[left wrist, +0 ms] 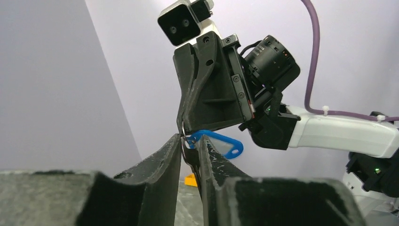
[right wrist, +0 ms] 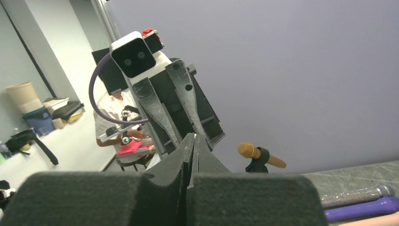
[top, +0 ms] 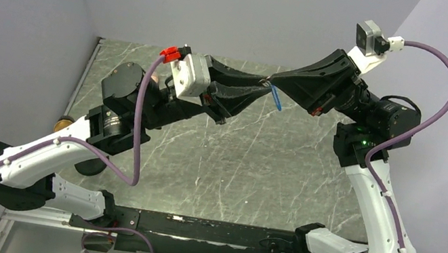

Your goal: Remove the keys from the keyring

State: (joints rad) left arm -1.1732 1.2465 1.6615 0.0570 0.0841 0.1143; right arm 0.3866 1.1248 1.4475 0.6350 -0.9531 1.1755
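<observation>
Both grippers meet in mid-air above the marble table (top: 256, 166). A thin silvery keyring (left wrist: 183, 131) is pinched in my right gripper (left wrist: 185, 128), which is shut on it. From the ring hang a bright-blue tag (left wrist: 221, 142) and a dark key (left wrist: 191, 157). The key lies between the fingertips of my left gripper (left wrist: 190, 140), against the right-hand finger (left wrist: 211, 165). Those jaws stand a little apart. The top view shows the left gripper (top: 262, 85) tip to tip with the right gripper (top: 276, 79), the blue tag (top: 275, 98) dangling below. In the right wrist view my right gripper (right wrist: 192, 138) is shut.
Long cylinders lie on the table at the right, one glittery (right wrist: 357, 195) and one purple (right wrist: 362, 210). A brown-headed stick in a black clamp (right wrist: 260, 157) stands beyond them. A small yellow piece (left wrist: 190, 180) lies on the table below the grippers. Walls close in on three sides.
</observation>
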